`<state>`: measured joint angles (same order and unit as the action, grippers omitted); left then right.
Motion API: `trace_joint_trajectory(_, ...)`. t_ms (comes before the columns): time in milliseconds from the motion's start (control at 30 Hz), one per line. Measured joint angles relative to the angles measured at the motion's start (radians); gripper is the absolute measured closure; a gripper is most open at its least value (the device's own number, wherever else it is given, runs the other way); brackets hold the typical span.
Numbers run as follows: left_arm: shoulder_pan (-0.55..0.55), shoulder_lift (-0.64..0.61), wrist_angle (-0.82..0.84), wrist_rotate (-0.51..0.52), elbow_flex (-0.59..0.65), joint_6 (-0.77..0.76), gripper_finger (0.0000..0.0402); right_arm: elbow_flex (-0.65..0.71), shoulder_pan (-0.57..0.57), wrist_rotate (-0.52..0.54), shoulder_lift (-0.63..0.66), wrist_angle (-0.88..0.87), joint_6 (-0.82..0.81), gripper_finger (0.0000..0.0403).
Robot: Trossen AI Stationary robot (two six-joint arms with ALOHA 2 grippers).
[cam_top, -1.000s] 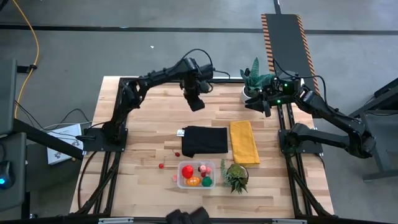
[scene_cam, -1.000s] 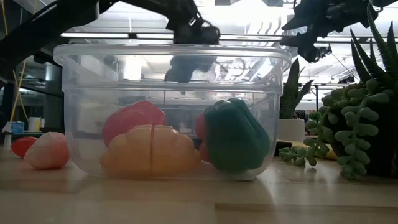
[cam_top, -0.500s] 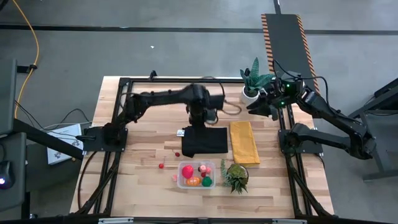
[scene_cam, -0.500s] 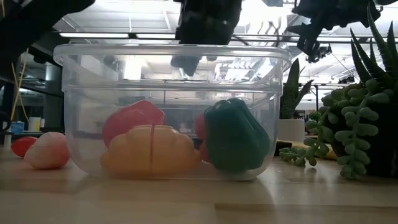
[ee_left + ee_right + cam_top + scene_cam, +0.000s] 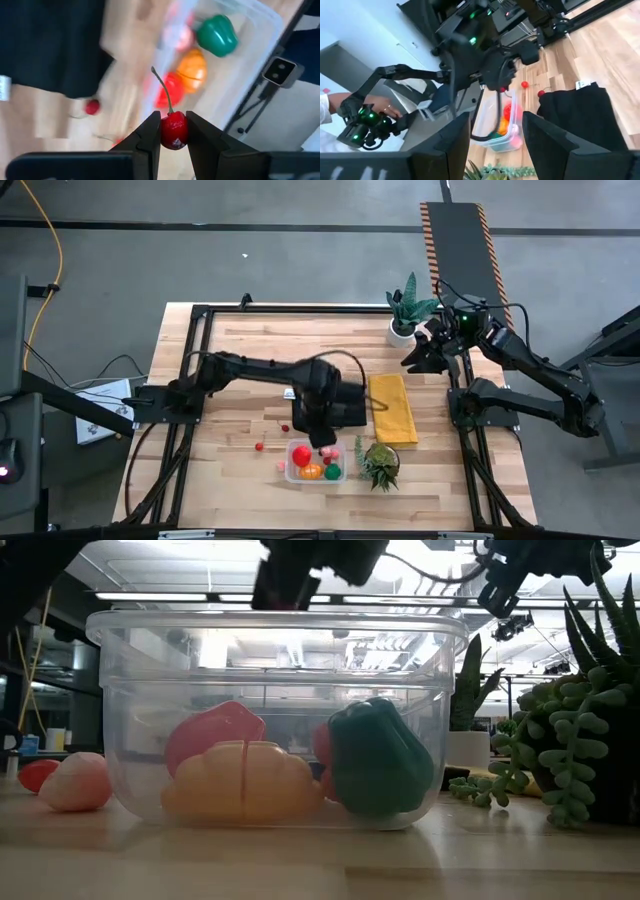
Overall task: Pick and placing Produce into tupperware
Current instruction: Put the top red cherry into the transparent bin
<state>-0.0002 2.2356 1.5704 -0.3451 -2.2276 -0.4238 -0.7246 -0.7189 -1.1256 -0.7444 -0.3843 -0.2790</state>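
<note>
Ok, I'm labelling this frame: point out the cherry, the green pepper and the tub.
cherry (image 5: 173, 131): left wrist view, on its red body between the left claw's fingers.
green pepper (image 5: 380, 762): low view, on its side.
tub (image 5: 275, 650): low view, on its clear front wall.

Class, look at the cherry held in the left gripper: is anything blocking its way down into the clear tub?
Nothing visible blocks it. The left gripper holds the cherry above the tub, which has no lid on. The red, orange and green pieces already inside leave some room.
</note>
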Motion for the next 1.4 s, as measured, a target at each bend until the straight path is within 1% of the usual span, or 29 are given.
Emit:
trace_joint_trajectory(133,-0.064,0.000,-0.023,-0.004,0.000,-0.068,0.0330,0.000,0.000,-0.004,0.000,0.000,0.003,0.0231)
trace_joint_trajectory(300,-0.128,0.000,-0.106,0.003,0.000,-0.133,0.0330,0.000,0.000,0.006,0.000,0.000,-0.011,0.0231)
trace_joint_trajectory(433,-0.168,0.000,-0.128,0.075,0.006,-0.163,0.0330,0.000,0.000,0.050,0.000,0.000,-0.042,0.0231)
trace_joint_trajectory(533,-0.189,0.001,-0.134,0.151,0.032,-0.202,0.0330,0.000,0.000,0.089,0.000,0.002,-0.083,0.0231)
trace_joint_trajectory(667,-0.205,0.001,-0.163,0.216,0.079,-0.270,0.0330,0.000,0.000,0.117,0.000,0.014,-0.137,0.0231)
trace_joint_trajectory(833,-0.216,0.001,-0.281,0.236,0.162,-0.319,0.0330,0.000,0.000,0.144,0.002,0.038,-0.167,0.0231)
trace_joint_trajectory(900,-0.222,0.001,-0.310,0.264,0.189,-0.335,0.0330,0.000,0.000,0.157,0.008,0.044,-0.166,0.0231)
trace_joint_trajectory(1000,-0.229,0.002,-0.316,0.286,0.210,-0.357,0.0330,0.000,0.000,0.186,0.018,0.047,-0.183,0.0231)
trace_joint_trajectory(1133,-0.238,0.002,-0.323,0.293,0.209,-0.369,0.0328,0.000,0.000,0.190,0.036,0.046,-0.196,0.0231)
trace_joint_trajectory(1233,-0.245,0.002,-0.323,0.292,0.209,-0.366,0.0309,0.000,0.000,0.203,0.051,0.047,-0.205,0.0231)
trace_joint_trajectory(1400,-0.265,0.002,-0.321,0.287,0.209,-0.366,0.0254,0.000,0.000,0.218,0.062,0.046,-0.211,0.0231)
